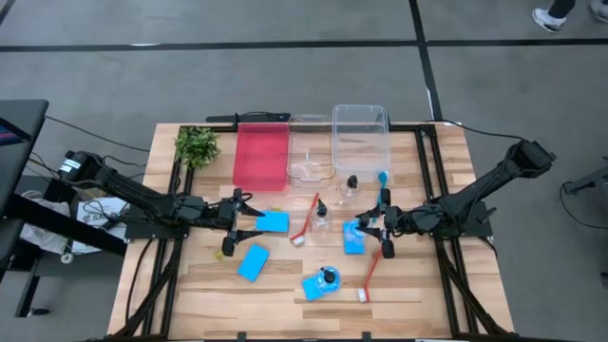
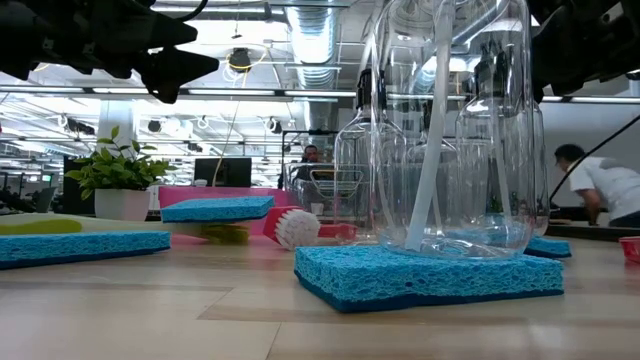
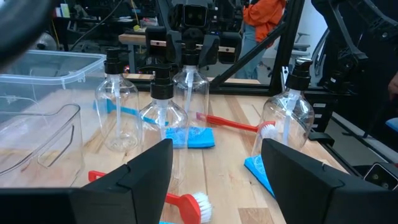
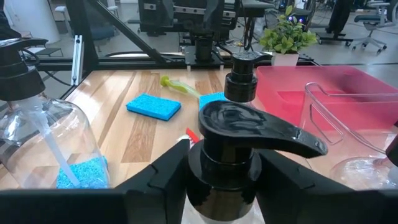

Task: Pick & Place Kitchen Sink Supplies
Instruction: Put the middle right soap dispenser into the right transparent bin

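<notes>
A wooden table holds scattered sink supplies. The right gripper has its two dark fingers closed around the black pump cap of a clear bottle, one finger on each side of the cap's collar. This bottle stands upright on a blue sponge right of the table's centre. The left gripper hangs with fingers spread wide and holding nothing, beside another blue sponge, facing the other bottles.

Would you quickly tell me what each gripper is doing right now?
Left gripper: open, holding nothing.
Right gripper: closed around the neck of a bottle, just under its black pump cap.
</notes>
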Robot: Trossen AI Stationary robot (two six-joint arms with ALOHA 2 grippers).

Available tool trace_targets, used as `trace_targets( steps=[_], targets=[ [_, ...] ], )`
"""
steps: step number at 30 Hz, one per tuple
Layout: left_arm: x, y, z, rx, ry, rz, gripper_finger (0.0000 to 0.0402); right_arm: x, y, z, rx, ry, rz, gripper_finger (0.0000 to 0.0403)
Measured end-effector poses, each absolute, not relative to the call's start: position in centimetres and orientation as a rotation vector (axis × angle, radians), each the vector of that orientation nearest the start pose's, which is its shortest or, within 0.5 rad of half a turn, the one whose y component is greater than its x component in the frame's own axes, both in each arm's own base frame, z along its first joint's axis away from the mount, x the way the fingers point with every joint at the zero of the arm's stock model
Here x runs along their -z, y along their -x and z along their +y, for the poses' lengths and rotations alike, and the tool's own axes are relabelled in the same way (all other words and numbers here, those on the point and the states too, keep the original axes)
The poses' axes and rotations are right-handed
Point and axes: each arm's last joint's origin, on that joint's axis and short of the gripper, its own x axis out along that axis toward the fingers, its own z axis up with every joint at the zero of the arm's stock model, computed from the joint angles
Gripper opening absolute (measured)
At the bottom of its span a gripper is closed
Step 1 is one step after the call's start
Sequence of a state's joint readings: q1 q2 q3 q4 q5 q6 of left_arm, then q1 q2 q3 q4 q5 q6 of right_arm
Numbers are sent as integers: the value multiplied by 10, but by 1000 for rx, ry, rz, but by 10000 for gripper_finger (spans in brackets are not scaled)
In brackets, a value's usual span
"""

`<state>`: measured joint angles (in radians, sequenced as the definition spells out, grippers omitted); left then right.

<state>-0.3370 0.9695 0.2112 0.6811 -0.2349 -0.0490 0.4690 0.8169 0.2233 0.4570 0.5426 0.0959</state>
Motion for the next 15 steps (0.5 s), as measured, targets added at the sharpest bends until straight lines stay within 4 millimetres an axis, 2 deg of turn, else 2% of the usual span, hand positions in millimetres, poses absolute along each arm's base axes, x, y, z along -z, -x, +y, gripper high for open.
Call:
trace_targets(
  steps=[10, 15],
  targets=[
    [-189, -177, -55, 100, 27, 77, 248, -212, -161, 66, 50, -41, 97, 133],
    [-189, -177, -55, 100, 27, 76, 248, -216, -162, 66, 50, -45, 91, 144]
  ],
)
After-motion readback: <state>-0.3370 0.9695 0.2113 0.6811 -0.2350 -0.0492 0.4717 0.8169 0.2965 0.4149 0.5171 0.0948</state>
